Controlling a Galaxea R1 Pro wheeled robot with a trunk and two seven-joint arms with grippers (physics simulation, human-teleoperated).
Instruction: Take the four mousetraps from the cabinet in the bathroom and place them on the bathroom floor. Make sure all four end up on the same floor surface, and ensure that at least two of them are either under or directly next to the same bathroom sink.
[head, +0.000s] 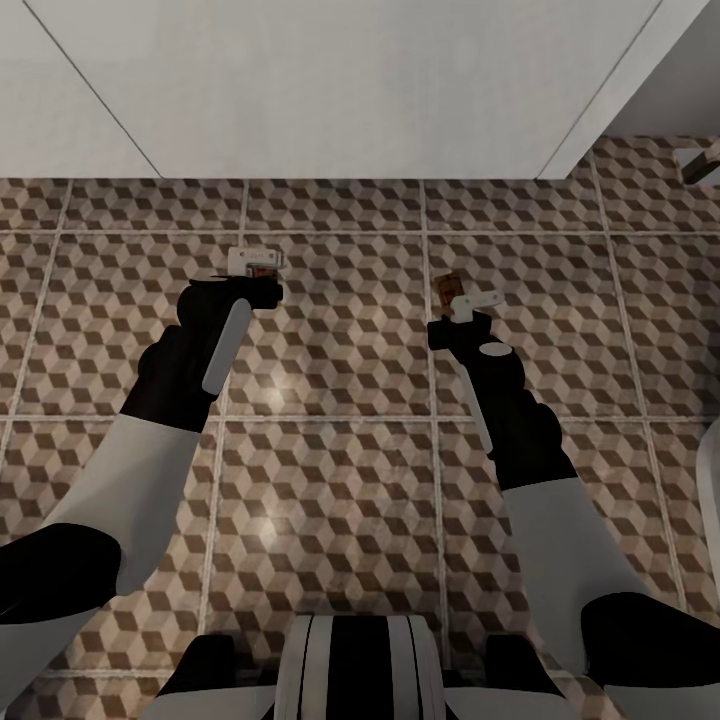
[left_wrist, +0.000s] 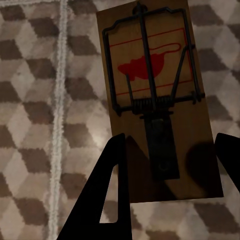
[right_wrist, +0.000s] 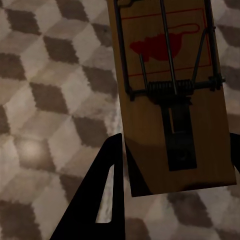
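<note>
Two grippers, left (left_wrist: 167, 187) and right (right_wrist: 172, 187), each clamp a mousetrap (left_wrist: 155, 95) above tiled floor (head: 330, 420)

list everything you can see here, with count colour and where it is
mousetraps: 2, tan wood with dark wire and a red mark, one between each gripper's fingers above the floor; left one, right one
bathroom floor: 1, brown, beige and white cube-pattern tiles, under both arms
white panels: white, across the top of the head view
left gripper: 1, black and white, shut on a mousetrap
right gripper: 1, black and white, shut on a mousetrap
</note>
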